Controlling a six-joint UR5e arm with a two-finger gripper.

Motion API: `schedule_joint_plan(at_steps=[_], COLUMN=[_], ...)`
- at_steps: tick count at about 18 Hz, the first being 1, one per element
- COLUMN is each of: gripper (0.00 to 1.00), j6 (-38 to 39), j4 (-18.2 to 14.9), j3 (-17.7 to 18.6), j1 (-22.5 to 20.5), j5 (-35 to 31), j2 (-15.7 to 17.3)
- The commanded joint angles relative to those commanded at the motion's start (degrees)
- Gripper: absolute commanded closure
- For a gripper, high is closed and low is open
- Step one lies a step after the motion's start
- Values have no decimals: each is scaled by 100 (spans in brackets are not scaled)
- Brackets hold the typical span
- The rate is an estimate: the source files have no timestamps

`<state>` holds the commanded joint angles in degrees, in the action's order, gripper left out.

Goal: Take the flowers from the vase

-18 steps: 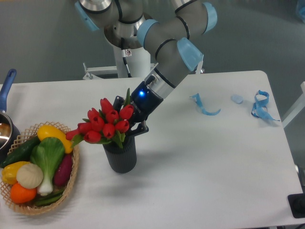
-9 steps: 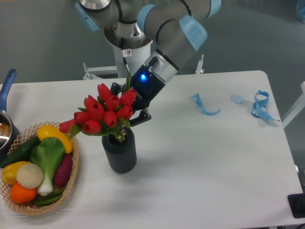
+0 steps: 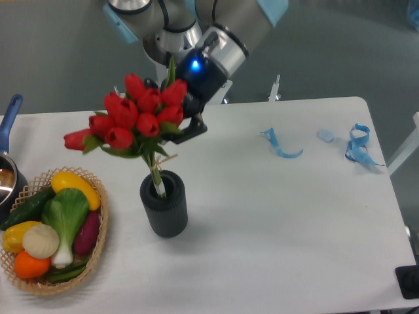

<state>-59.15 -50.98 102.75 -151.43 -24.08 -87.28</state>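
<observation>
We find no readable text, brand or number anywhere. The only candidate is a small sticker on the robot base column [image 3: 173, 70], with a red mark on it, too small and blurred to make out. Nothing printed shows on the table [image 3: 275, 216].

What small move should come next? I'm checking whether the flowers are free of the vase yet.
Probably keep lifting straight up. The gripper holds the flowers raised, but the stem ends still dip into the vase mouth, so they are not clear.
</observation>
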Motion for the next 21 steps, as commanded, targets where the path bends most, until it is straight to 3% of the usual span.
schedule_joint_plan(at_steps=[6, 14, 17, 21], gripper=[73, 73, 73, 73], j6=[-34, -491, -790, -817], j4=[17, 44, 44, 44], j3=[-158, -1142, -1161, -1099], j1=[-764, -1116, -1266, -1301], j5=[-26, -88, -105, -105], j2=[-70, -1273, -1484, -1476])
